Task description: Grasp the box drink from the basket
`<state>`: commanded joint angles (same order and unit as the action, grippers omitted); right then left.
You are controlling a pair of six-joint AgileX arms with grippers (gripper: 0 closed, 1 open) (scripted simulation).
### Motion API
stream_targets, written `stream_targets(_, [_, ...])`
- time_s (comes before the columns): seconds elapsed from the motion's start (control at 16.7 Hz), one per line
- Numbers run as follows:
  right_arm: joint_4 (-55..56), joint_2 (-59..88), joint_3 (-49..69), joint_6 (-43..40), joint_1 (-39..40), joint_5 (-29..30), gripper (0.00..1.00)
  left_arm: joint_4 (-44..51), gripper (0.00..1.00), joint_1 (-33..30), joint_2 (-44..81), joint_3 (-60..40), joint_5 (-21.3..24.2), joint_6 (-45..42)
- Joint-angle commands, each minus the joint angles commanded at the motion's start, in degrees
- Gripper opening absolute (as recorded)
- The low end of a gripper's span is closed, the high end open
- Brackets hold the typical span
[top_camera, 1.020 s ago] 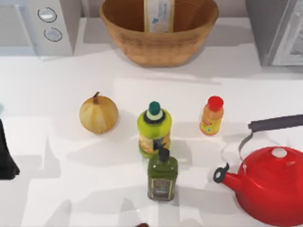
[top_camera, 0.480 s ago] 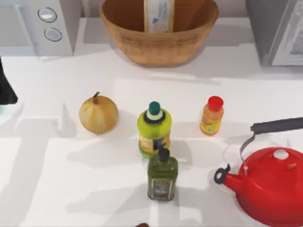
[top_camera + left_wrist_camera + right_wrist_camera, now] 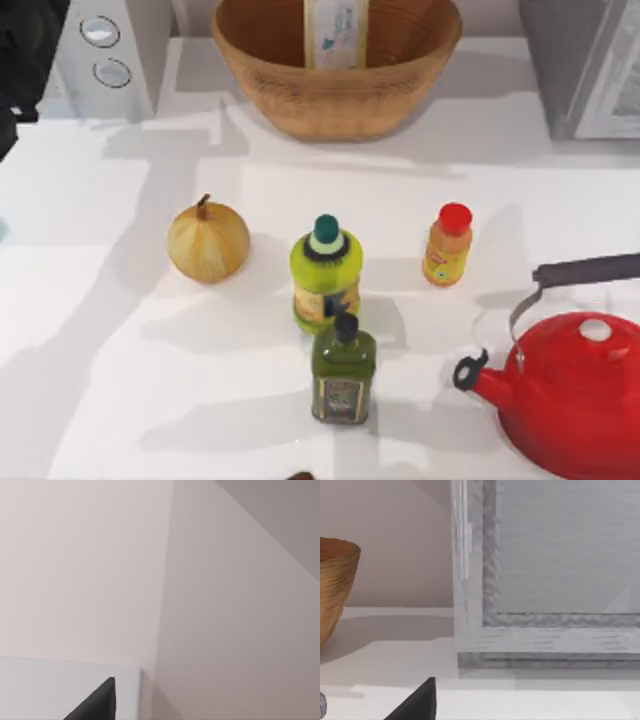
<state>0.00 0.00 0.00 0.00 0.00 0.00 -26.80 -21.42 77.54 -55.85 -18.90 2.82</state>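
The box drink (image 3: 335,32), a cream carton with a white label and a teal mark, stands upright inside the tan wicker basket (image 3: 300,100) at the back middle of the table. My left arm (image 3: 28,50) shows as a dark shape at the back left corner, over the white appliance and well left of the basket. A dark part of my left gripper (image 3: 95,704) appears in the left wrist view against a pale wall. A dark part of my right gripper (image 3: 415,704) appears in the right wrist view, with the basket's wall (image 3: 335,580) at that picture's edge.
In front of the basket stand an onion (image 3: 207,241), a yellow-green bottle (image 3: 325,275), a dark green bottle (image 3: 343,375) and an orange red-capped bottle (image 3: 449,247). A red kettle (image 3: 570,390) sits front right. A white appliance (image 3: 105,55) and a grey one (image 3: 590,65) flank the basket.
My left arm has travelled from the table's left edge toward the back left corner, over the white appliance. The objects on the table have stayed put.
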Motion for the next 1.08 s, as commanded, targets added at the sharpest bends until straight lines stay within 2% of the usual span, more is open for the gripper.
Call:
stream_targets(0.36, [0.0, 0.0, 0.0, 0.0, 0.0, 0.0, 1.0, -7.45, 1.0, -8.79, 33.89, -20.94, -8.72, 0.63])
stream_targets(0.6, [0.0, 0.0, 0.0, 0.0, 0.0, 0.0, 1.0, -9.88, 1.0, -13.04, 50.0, -30.05, -12.96, 0.81])
stream_targets(0.78, [0.0, 0.0, 0.0, 0.0, 0.0, 0.0, 1.0, -10.61, 1.0, -14.85, 56.26, -33.68, -14.79, 0.91])
stream_targets(1.08, [0.0, 0.0, 0.0, 0.0, 0.0, 0.0, 1.0, -10.72, 1.0, -15.17, 57.32, -34.3, -15.11, 0.93])
